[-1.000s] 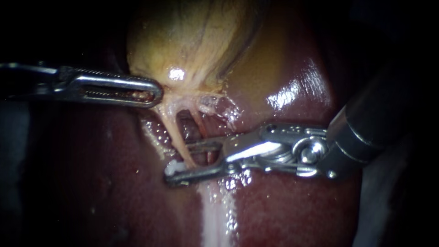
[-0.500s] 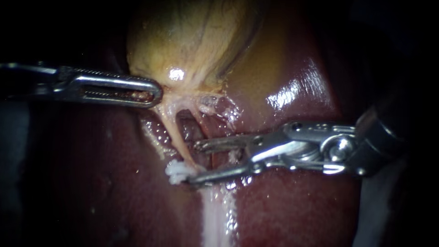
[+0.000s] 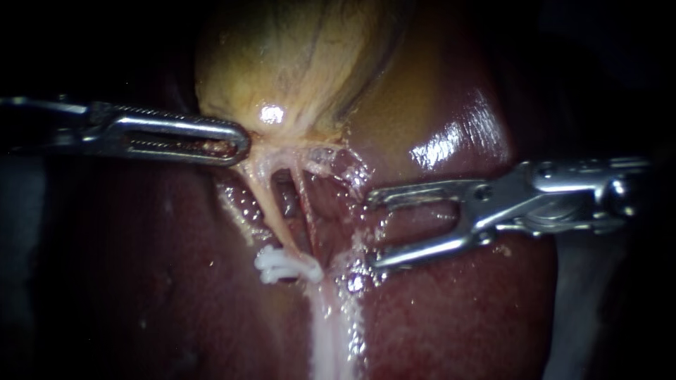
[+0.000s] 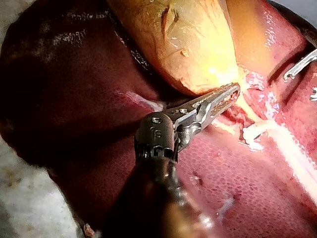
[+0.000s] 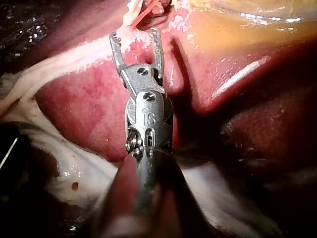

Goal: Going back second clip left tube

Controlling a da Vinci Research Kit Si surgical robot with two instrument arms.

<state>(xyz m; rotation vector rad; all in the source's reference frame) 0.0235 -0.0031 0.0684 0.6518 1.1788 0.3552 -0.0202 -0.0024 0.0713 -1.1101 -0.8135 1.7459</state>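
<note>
The clip (image 3: pixel 283 266) sits white across the lower end of the left tube (image 3: pixel 271 204), just above where the pale band runs down the liver (image 3: pixel 451 309). The right instrument (image 3: pixel 370 231) stands clear of it, its pincer spread wide and empty. The clip lies off the pincer's open mouth, toward the view's left and slightly low, so the lower tip is the part nearest it. The pincer's long axis runs nearly level, in line with the clip's own length and across the tube. The tube itself slants steeply from the gallbladder (image 3: pixel 296 63) down to the clip, with a thinner reddish tube just beside it. A straight pull along the shaft should carry the tips away from both. The left instrument (image 3: pixel 239 144) lies farther from the clip, and its pincer appears pressed onto the gallbladder's neck, holding the tubes taut.
</note>
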